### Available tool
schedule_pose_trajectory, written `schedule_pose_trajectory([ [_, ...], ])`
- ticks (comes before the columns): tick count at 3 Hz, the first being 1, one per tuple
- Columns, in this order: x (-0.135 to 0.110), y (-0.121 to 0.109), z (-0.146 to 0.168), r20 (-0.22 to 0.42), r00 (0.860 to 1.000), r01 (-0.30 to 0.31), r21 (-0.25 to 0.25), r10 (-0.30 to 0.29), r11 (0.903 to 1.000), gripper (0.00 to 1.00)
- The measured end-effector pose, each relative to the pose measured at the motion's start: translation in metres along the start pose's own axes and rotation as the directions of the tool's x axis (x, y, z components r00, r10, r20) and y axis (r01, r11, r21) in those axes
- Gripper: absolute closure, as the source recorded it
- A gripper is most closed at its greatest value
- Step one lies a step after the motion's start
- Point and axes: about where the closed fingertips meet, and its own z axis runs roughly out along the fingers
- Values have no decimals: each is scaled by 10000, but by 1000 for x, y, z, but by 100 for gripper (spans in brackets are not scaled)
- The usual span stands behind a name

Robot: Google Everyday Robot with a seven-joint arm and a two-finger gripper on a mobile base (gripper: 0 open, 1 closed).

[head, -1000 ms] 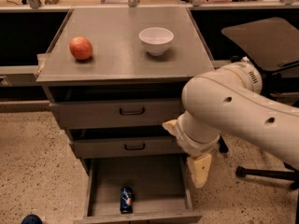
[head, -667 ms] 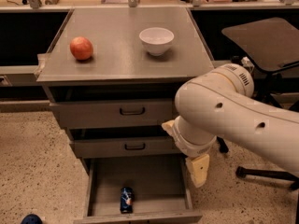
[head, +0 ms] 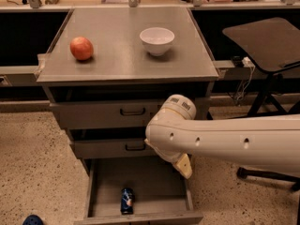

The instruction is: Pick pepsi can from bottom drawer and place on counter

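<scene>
The pepsi can lies on its side on the grey floor of the open bottom drawer, near the front edge, left of centre. The grey counter tops the cabinet above. My white arm reaches in from the right at mid height, in front of the middle drawer. My gripper hangs below the arm's end, over the drawer's right side, to the right of and above the can. It holds nothing that I can see.
A red apple and a white bowl stand on the counter. The two upper drawers with black handles are closed. A dark square side table stands at the right. A blue object lies on the floor, bottom left.
The arm has stretched out and now lies lower and further left across the view. The gripper has moved down towards the open bottom drawer. The can has not moved.
</scene>
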Motion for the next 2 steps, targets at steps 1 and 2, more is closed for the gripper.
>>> schedule_pose_trajectory([
  [1, 10, -3, -1, -591, 9980, 237, 104, -230, 9997, 0],
  [2, -4, -16, 25, -139, 9926, 1199, -341, -1204, 9922, 0],
])
